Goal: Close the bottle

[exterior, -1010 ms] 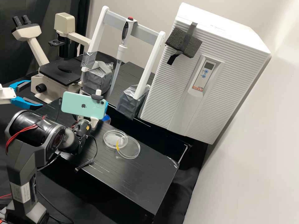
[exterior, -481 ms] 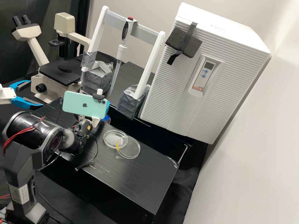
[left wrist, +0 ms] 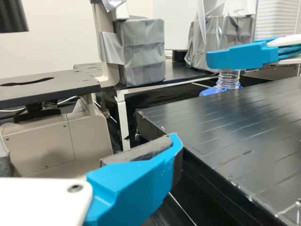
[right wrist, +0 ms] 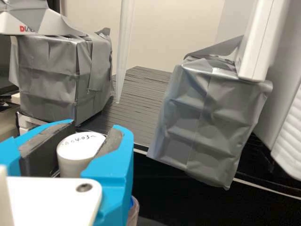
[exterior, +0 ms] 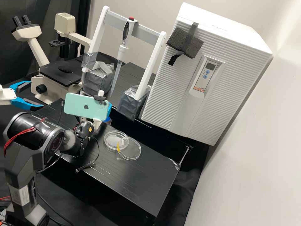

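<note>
White cap (right wrist: 80, 151) is gripped between the pads of the right gripper (right wrist: 77, 140). Jaws are closed down to cap width, with the top face left exposed. Clear bottle (left wrist: 228, 78) is stood at the far edge of the black bench (left wrist: 244, 136), near a taped foot (left wrist: 221, 33) of the pipette stand, directly under that gripper. Threaded neck is seen bare, so closure is judged not yet started. Whether cap and thread touch cannot be told.

Left gripper (exterior: 22, 94) is held wide open with nothing in it, well apart from the bottle, by the microscope (exterior: 47, 78).

Step in hand: cap to be seated and screwed on.
- Cap axis should be lined up with the neck before descent; a tilted start would likely cross-thread.
- Only light downward force should be applied. The bottle looks unsupported and could be tipped or spun with the cap.
- Bracing by the left gripper may be needed.

Writing:
- Handwritten marks are present on the cap top, partly hidden, not read out.
- Orange print is placed under the control panel (exterior: 208, 70) of the white ribbed unit (exterior: 225, 47).
- Red print is seen on the stand leg (right wrist: 23, 19).
</note>
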{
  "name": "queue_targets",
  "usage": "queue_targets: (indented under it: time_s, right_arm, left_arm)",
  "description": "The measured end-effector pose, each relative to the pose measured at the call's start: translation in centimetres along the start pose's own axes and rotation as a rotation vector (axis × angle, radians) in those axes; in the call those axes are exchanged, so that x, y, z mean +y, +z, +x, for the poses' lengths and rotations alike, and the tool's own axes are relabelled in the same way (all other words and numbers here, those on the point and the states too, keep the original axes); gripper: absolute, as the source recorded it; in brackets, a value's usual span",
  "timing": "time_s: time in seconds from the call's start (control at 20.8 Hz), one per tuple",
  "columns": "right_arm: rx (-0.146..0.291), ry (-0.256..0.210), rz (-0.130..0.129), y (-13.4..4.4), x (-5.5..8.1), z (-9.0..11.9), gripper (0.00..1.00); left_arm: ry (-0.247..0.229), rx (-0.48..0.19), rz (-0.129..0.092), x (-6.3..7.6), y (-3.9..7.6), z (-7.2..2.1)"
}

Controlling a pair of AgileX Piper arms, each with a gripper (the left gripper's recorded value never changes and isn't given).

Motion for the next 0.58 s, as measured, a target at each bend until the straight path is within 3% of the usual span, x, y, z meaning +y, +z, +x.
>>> queue_targets:
  time_s: [0.29, 0.48, 0.58]
  right_arm:
    - [-0.002, -0.002, 0.000, 0.02, -0.02, 0.00, 0.00]
    - [-0.010, -0.010, 0.044, 0.09, -0.09, 0.00, 0.00]
    - [-0.011, -0.010, 0.052, 0.09, -0.09, 0.00, 0.00]
  left_arm:
    - [0.004, -0.001, 0.001, 0.10, -0.01, 0.08]
    - [0.004, -0.001, 0.001, 0.10, -0.01, 0.08]
    - [0.004, -0.001, 0.001, 0.10, -0.01, 0.08]
